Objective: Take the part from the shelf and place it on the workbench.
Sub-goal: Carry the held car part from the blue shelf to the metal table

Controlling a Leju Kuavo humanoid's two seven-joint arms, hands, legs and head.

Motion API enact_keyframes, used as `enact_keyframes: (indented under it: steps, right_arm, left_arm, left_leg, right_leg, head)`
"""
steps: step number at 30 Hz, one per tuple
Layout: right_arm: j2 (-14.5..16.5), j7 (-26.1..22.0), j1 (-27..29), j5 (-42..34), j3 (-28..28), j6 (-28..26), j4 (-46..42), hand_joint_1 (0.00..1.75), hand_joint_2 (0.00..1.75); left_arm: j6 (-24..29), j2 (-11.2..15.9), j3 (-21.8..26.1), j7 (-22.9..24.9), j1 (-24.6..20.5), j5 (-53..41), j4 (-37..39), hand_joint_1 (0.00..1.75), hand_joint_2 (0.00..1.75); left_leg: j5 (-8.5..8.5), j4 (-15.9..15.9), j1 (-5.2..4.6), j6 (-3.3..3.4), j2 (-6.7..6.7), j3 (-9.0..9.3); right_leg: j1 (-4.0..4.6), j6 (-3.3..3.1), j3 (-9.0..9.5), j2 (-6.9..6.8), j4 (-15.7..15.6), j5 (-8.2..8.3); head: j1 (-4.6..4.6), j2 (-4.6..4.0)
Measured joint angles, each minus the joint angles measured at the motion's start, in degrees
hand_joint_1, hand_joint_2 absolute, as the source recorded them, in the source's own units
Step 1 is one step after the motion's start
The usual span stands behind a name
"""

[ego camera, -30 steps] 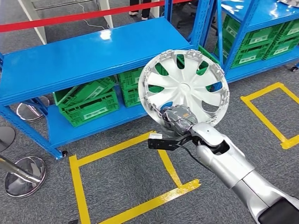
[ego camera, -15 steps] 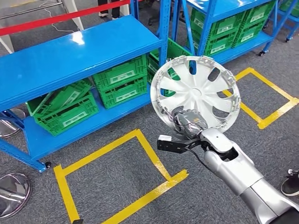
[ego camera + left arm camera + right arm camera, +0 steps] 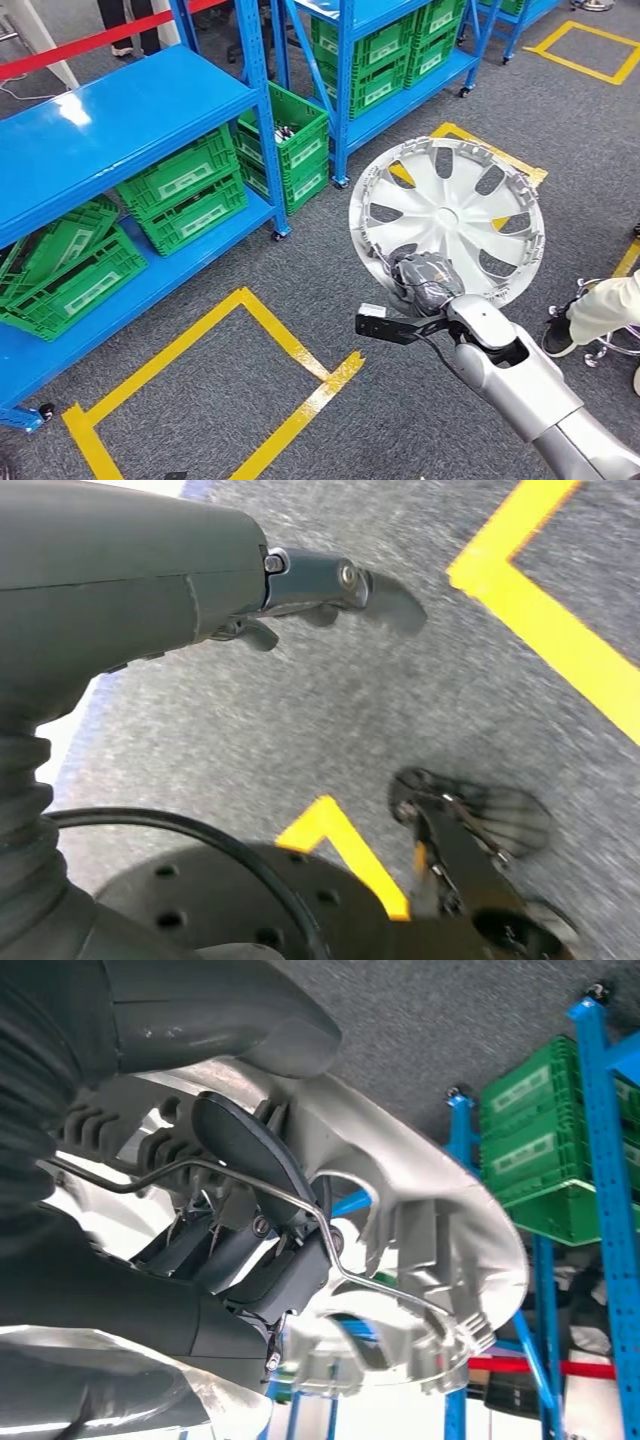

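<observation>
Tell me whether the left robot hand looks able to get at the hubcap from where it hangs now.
Probably not without a big lift. The left robot hand hangs low over the grey floor, holding nothing, while the hubcap is held up in front by the right robot hand. Nothing visibly blocks the way.

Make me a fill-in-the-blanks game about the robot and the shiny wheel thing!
1. The robot's right hand holds a silver ____.
2. The crates on the shelves are colored ____.
3. The shelf frames are colored ____.
4. The tape lines on the floor are colored ____.

Missing words: hubcap; green; blue; yellow.
</observation>
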Motion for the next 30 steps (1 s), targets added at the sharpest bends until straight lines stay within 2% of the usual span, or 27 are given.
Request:
enact_keyframes:
  steps: [1, 3, 4, 5, 6, 7, 8, 9, 11, 12, 13, 14, 16, 17, 18, 20, 21, 22, 23, 24, 25, 27, 28, 29, 30]
  right_arm:
    - [-0.30, 0.05, 0.25, 0.03, -0.16, 0.00, -0.16, 1.75, 1.75]
    - [-0.82, 0.14, 0.61, 0.15, -0.46, 0.03, -0.49, 1.75, 1.75]
    - [-0.95, 0.13, 0.72, 0.23, -0.55, 0.06, -0.63, 1.75, 1.75]
    - [-1.00, 0.07, 0.75, 0.33, -0.57, 0.09, -0.73, 1.75, 1.75]
    - [-1.00, 0.02, 0.84, 0.42, -0.58, 0.11, -0.78, 1.75, 1.75]
    - [-1.02, -0.02, 0.96, 0.48, -0.58, 0.11, -0.79, 1.75, 1.75]
    - [-1.05, -0.02, 1.07, 0.51, -0.58, 0.12, -0.79, 1.75, 1.75]
    - [-1.10, 0.04, 1.14, 0.52, -0.61, 0.12, -0.79, 1.75, 1.75]
    - [-1.16, 0.19, 1.09, 0.51, -0.80, 0.11, -0.84, 1.75, 1.75]
    - [-1.17, 0.22, 1.04, 0.51, -0.92, 0.10, -0.93, 1.75, 1.75]
    - [-1.18, 0.24, 1.04, 0.51, -1.04, 0.10, -1.06, 1.75, 1.75]
    - [-1.23, 0.24, 1.10, 0.52, -1.13, 0.11, -1.18, 1.75, 1.75]
    - [-1.42, 0.23, 1.40, 0.52, -1.20, 0.13, -1.35, 1.75, 1.75]
    - [-1.51, 0.24, 1.53, 0.52, -1.25, 0.15, -1.46, 1.75, 1.75]
    - [-1.56, 0.25, 1.61, 0.51, -1.29, 0.17, -1.57, 1.75, 1.75]
    - [-1.57, 0.28, 1.63, 0.50, -1.35, 0.27, -1.75, 1.75, 1.75]
    - [-1.57, 0.30, 1.62, 0.51, -1.34, 0.33, -1.75, 1.75, 1.75]
    - [-1.57, 0.31, 1.63, 0.51, -1.34, 0.43, -1.75, 1.75, 1.75]
    - [-1.56, 0.30, 1.63, 0.50, -1.33, 0.57, -1.75, 1.75, 1.75]
    - [-1.56, 0.28, 1.63, 0.49, -1.33, 0.72, -1.75, 1.75, 1.75]
    - [-1.53, 0.26, 1.62, 0.48, -1.33, 0.86, -1.75, 1.75, 1.75]
    - [-1.42, 0.19, 1.46, 0.47, -1.31, 1.08, -1.74, 1.75, 1.75]
    - [-1.36, 0.17, 1.30, 0.47, -1.32, 1.16, -1.74, 1.75, 1.75]
    - [-1.33, 0.15, 1.17, 0.46, -1.34, 1.22, -1.73, 1.75, 1.75]
    - [-1.34, 0.14, 1.07, 0.44, -1.39, 1.29, -1.72, 1.75, 1.75]
  left_arm:
    - [0.00, -0.03, -0.08, -0.01, -0.05, -0.09, -0.01, 0.00, 1.75]
    - [-0.02, -0.17, -0.19, -0.09, -0.03, -0.25, -0.01, 0.00, 1.75]
    - [-0.06, -0.27, -0.21, -0.13, 0.02, -0.27, -0.01, 0.00, 1.75]
    - [-0.10, -0.33, -0.21, -0.16, 0.11, -0.28, -0.01, 0.00, 1.75]
    - [-0.13, -0.34, -0.21, -0.18, 0.17, -0.29, -0.01, 0.00, 1.75]
    - [-0.14, -0.36, -0.21, -0.18, 0.21, -0.30, -0.01, 0.00, 1.75]
    - [-0.11, -0.37, -0.21, -0.19, 0.20, -0.32, -0.01, 0.00, 1.75]
    - [-0.09, -0.38, -0.21, -0.20, 0.19, -0.34, -0.01, 0.00, 1.75]
    - [-0.03, -0.39, -0.21, -0.25, 0.19, -0.40, -0.01, 0.00, 1.75]
    - [-0.02, -0.38, -0.21, -0.30, 0.21, -0.45, -0.01, 0.00, 1.75]
    - [-0.06, -0.38, -0.22, -0.36, 0.23, -0.54, -0.01, 0.00, 1.75]
    - [-0.10, -0.39, -0.23, -0.41, 0.24, -0.63, -0.01, 0.00, 1.75]
    - [-0.21, -0.63, -0.27, -0.49, 0.18, -0.78, -0.01, 0.00, 1.75]
    - [-0.21, -0.77, -0.28, -0.50, 0.16, -0.80, -0.01, 0.00, 1.75]
    - [-0.20, -0.92, -0.30, -0.52, 0.16, -0.80, -0.01, 0.00, 1.75]
    - [-0.16, -1.09, -0.30, -0.66, 0.15, -0.76, -0.01, 0.00, 1.75]
    - [-0.16, -1.15, -0.30, -0.74, 0.06, -0.73, -0.01, 0.00, 1.75]
    - [-0.17, -1.20, -0.30, -0.80, -0.08, -0.70, -0.01, 0.00, 1.75]
    - [-0.17, -1.25, -0.30, -0.80, -0.22, -0.68, -0.01, 0.00, 1.75]
    - [-0.17, -1.32, -0.30, -0.74, -0.33, -0.68, -0.01, 0.00, 1.75]
    - [-0.17, -1.39, -0.30, -0.66, -0.36, -0.68, -0.01, 0.00, 1.75]
    - [-0.16, -1.51, -0.30, -0.51, -0.27, -0.69, -0.01, 0.00, 1.75]
    - [-0.14, -1.57, -0.30, -0.48, -0.22, -0.70, -0.01, 0.00, 1.75]
    - [-0.11, -1.62, -0.30, -0.46, -0.21, -0.70, -0.01, 0.00, 1.75]
    - [-0.11, -1.67, -0.29, -0.46, -0.25, -0.70, -0.01, 0.00, 1.75]
  left_leg:
    - [0.05, -0.52, 0.07, 0.05, 0.67, 0.11]
    - [0.43, -1.32, 0.32, 0.28, 2.07, 0.36]
    - [0.56, -1.51, 0.38, 0.38, 2.85, 0.45]
    - [0.58, -1.55, 0.37, 0.49, 3.61, 0.45]
    - [0.57, -1.54, 0.36, 0.51, 4.41, 0.43]
    - [0.53, -1.53, 0.35, 0.49, 5.23, 0.44]
    - [0.49, -1.51, 0.36, 0.45, 6.01, 0.45]
    - [0.42, -1.48, 0.37, 0.35, 6.73, 0.48]
    - [0.14, -1.34, 0.26, -0.09, 8.04, 0.57]
    - [-0.03, -1.17, 0.08, -0.38, 8.63, 0.57]
    - [-0.17, -1.05, -0.13, -0.64, 9.21, 0.58]
    - [-0.28, -0.99, -0.33, -0.87, 9.79, 0.61]
    - [-0.64, -0.93, -0.28, -1.35, 10.74, 0.80]
    - [-1.20, -0.48, -0.12, -1.62, 10.15, 0.74]
    - [-2.29, 0.94, 0.05, -1.83, 8.93, 0.23]
    - [-5.59, 6.92, 0.22, -1.95, 5.88, -2.26]
    - [-7.20, 10.74, 0.21, -1.91, 5.14, -3.91]
    - [-8.01, 13.61, 0.18, -1.86, 4.86, -5.12]
    - [-7.75, 14.80, 0.15, -1.77, 4.73, -5.60]
    - [-6.41, 13.94, 0.15, -1.62, 4.56, -5.23]
    - [-4.20, 11.15, 0.17, -1.43, 4.06, -4.12]
    - [-0.65, 4.78, 0.44, -1.05, 1.30, -1.73]
    - [-0.02, 2.53, 0.55, -0.99, 0.11, -0.95]
    - [-0.11, 1.43, 0.59, -0.97, -0.60, -0.66]
    - [-0.26, 0.83, 0.50, -0.98, -0.31, -0.58]
  right_leg:
    - [-0.06, 0.35, -0.46, -0.22, 0.06, 0.05]
    - [0.15, 0.93, -1.96, -3.20, 2.38, -1.47]
    - [0.13, 1.17, -3.38, -5.26, 5.32, -3.10]
    - [0.08, 1.50, -5.04, -6.69, 9.07, -4.90]
    - [-0.09, 1.82, -6.65, -7.30, 12.71, -6.31]
    - [-0.30, 2.09, -7.59, -7.58, 15.01, -6.91]
    - [-0.49, 2.31, -7.48, -7.78, 15.20, -6.51]
    - [-0.65, 2.47, -6.21, -8.16, 13.16, -5.21]
    - [-0.56, 2.59, -1.60, -10.43, 5.35, -2.20]
    - [-0.40, 2.27, 0.19, -11.47, 2.20, -1.35]
    - [-0.20, 1.84, 1.21, -12.15, 0.37, -1.08]
    - [0.02, 1.32, 1.41, -12.14, -0.09, -1.27]
    - [0.00, 0.28, 1.15, -10.69, -0.10, -1.13]
    - [-0.05, -0.11, 1.13, -10.03, -0.15, -1.04]
    - [-0.12, -0.51, 1.15, -9.41, -0.23, -0.95]
    - [-0.15, -1.07, 1.20, -8.21, -0.30, -0.87]
    - [-0.09, -1.24, 1.22, -7.52, -0.28, -0.87]
    - [-0.02, -1.32, 1.27, -6.74, -0.25, -0.88]
    - [0.04, -1.35, 1.33, -5.86, -0.20, -0.88]
    - [0.07, -1.35, 1.39, -4.92, -0.11, -0.89]
    - [0.07, -1.32, 1.45, -4.01, -0.01, -0.91]
    - [-0.02, -1.05, 1.25, -2.34, 0.27, -0.90]
    - [-0.11, -0.74, 0.89, -1.63, 0.42, -0.76]
    - [-0.27, -0.32, 0.39, -0.95, 0.49, -0.53]
    - [-0.41, 0.17, -0.06, -0.26, 0.46, -0.22]
  head:
    - [-0.06, 0.00]
    - [0.28, 0.00]
    - [0.42, 0.00]
    - [0.61, 0.00]
    - [0.63, 0.00]
    - [0.62, 0.00]
    - [0.63, 0.00]
    - [0.63, 0.00]
    - [0.66, 0.00]
    - [0.63, 0.00]
    - [0.59, 0.00]
    - [0.55, 0.00]
    - [0.52, 0.00]
    - [0.48, 0.00]
    - [0.38, 0.00]
    - [0.15, 0.00]
    - [0.09, 0.00]
    - [0.09, 0.00]
    - [0.09, 0.00]
    - [0.08, 0.00]
    - [0.07, 0.00]
    - [0.14, 0.00]
    - [0.12, 0.00]
    - [0.15, 0.00]
    - [0.14, 0.00]
